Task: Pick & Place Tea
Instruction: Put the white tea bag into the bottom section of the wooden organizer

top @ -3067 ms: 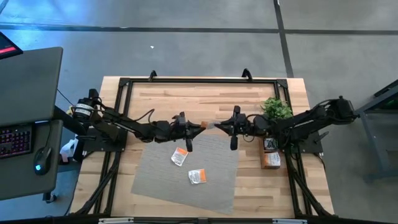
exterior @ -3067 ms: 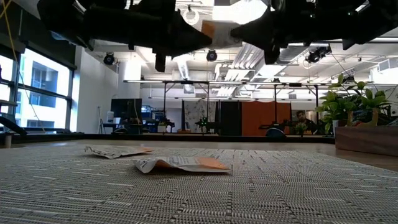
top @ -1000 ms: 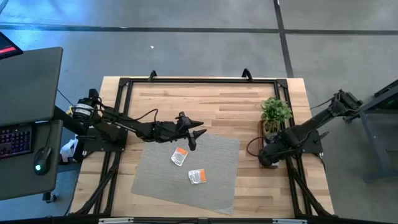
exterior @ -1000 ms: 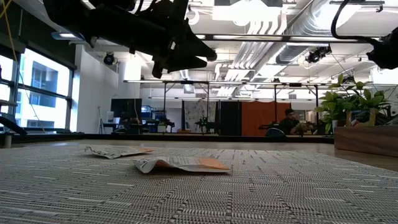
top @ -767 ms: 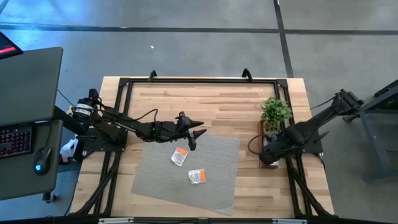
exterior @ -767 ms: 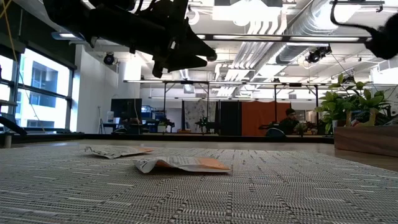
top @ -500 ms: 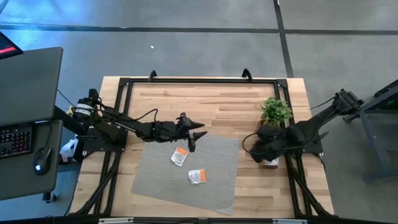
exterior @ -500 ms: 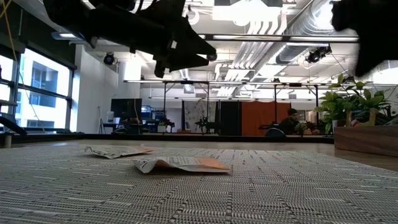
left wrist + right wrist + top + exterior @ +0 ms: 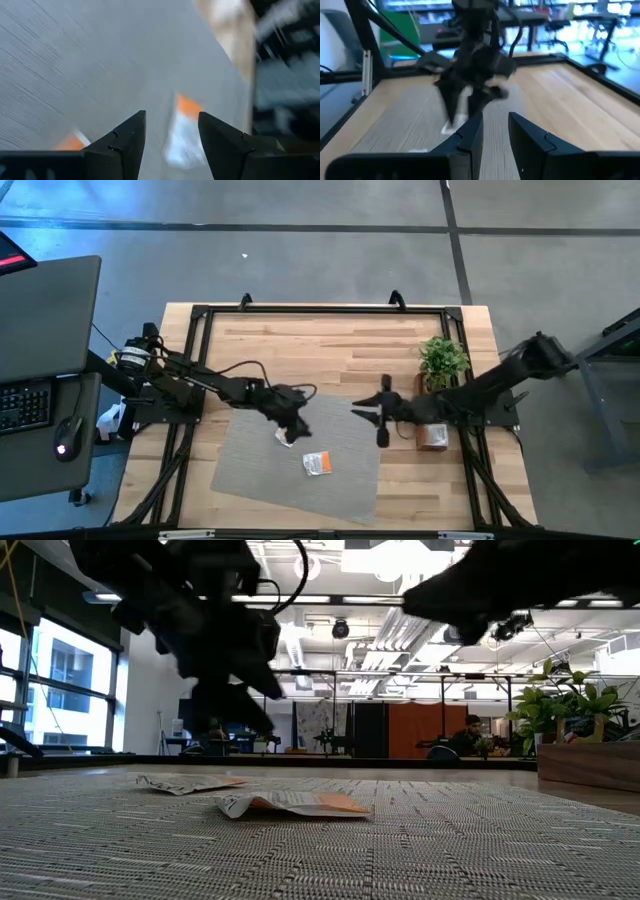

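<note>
Two white-and-orange tea sachets lie flat on the grey mat [image 9: 255, 475]: one [image 9: 287, 436] toward the far side, one [image 9: 319, 464] nearer the front. In the low view they show as a far sachet [image 9: 190, 782] and a near one [image 9: 300, 803]. My left gripper [image 9: 291, 423] hangs open, tipped down, just above the far sachet. In its wrist view a sachet [image 9: 182, 131] lies ahead between the open fingers [image 9: 171, 116]. My right gripper [image 9: 357, 407] is level and open over the mat's far right corner, with nothing between its fingers [image 9: 495, 121].
A narrow brown wooden tray [image 9: 435, 437] with sachets stands at the right, beside a small green potted plant [image 9: 443, 358]. A black frame [image 9: 320, 310] runs around the wooden tabletop. The mat's near left part is bare.
My left gripper has rolled, tipped downward and sunk toward the far sachet, staying open. My right gripper has swung from above the tray toward the table's left, turning from pointing down to level, and now stands over the mat's far right corner. Both sachets have stayed put.
</note>
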Motion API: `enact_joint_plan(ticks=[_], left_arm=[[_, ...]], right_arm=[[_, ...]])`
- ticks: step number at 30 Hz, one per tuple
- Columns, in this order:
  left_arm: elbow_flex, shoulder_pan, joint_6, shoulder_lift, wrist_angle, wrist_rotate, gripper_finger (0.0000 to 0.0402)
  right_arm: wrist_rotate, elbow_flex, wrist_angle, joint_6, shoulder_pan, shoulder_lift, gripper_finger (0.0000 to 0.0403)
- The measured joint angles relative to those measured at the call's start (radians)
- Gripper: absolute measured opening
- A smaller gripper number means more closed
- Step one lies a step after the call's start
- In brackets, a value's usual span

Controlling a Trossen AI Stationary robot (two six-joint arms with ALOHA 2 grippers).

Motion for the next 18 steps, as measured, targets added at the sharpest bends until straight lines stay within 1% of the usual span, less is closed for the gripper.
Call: enact_joint_plan(ticks=[2,4,5,7,12,15,18], left_arm=[[0.001,0.000,-0.038,0.000,-0.036,0.107,0.0179],[0.000,-0.001,-0.129,0.000,-0.087,0.183,0.0179],[0.000,-0.005,-0.172,0.000,-0.107,0.210,0.0179],[0.001,-0.019,-0.217,0.000,-0.152,0.222,0.0179],[0.000,-0.066,-0.292,-0.009,-0.239,0.136,0.0179],[0.001,-0.103,-0.312,-0.066,-0.316,0.064,0.0179],[0.001,-0.153,-0.360,-0.156,-0.471,-0.036,0.0179]], right_arm=[[-0.117,0.012,0.027,0.004,-0.061,0.060,0.0087],[-0.216,0.048,0.006,0.066,-0.106,0.135,0.0087],[-0.253,0.070,-0.004,0.082,-0.120,0.175,0.0087],[-0.291,0.118,-0.004,0.084,-0.140,0.254,0.0087],[-0.319,0.260,-0.009,0.043,-0.165,0.421,0.0087],[-0.328,0.328,-0.036,0.042,-0.174,0.494,0.0087],[-0.334,0.383,-0.071,0.049,-0.188,0.543,0.0087]])
